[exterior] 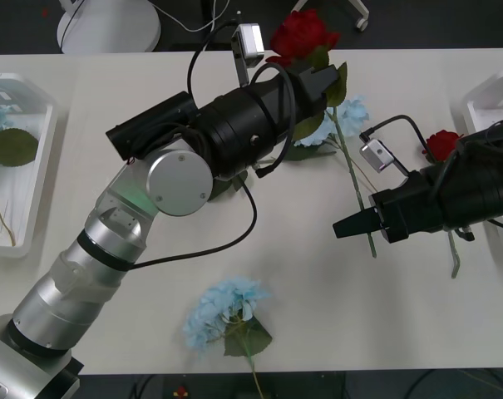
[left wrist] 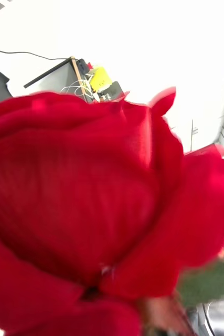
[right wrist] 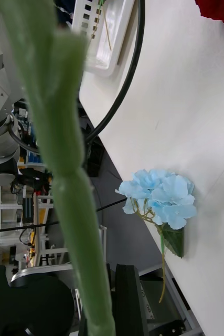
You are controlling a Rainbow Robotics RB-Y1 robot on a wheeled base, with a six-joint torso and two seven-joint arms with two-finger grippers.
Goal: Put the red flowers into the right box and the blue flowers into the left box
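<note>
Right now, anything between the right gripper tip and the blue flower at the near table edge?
In the front view, bare tabletop separates the right gripper from the blue flower. A green stem runs between the gripper's fingers, not between the gripper and the flower.

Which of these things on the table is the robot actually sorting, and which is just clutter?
Part of the job:
red rose at the left gripper
red rose by the right gripper
blue flowers
left tray
right tray

Just lying about:
white stand base on the floor
</note>
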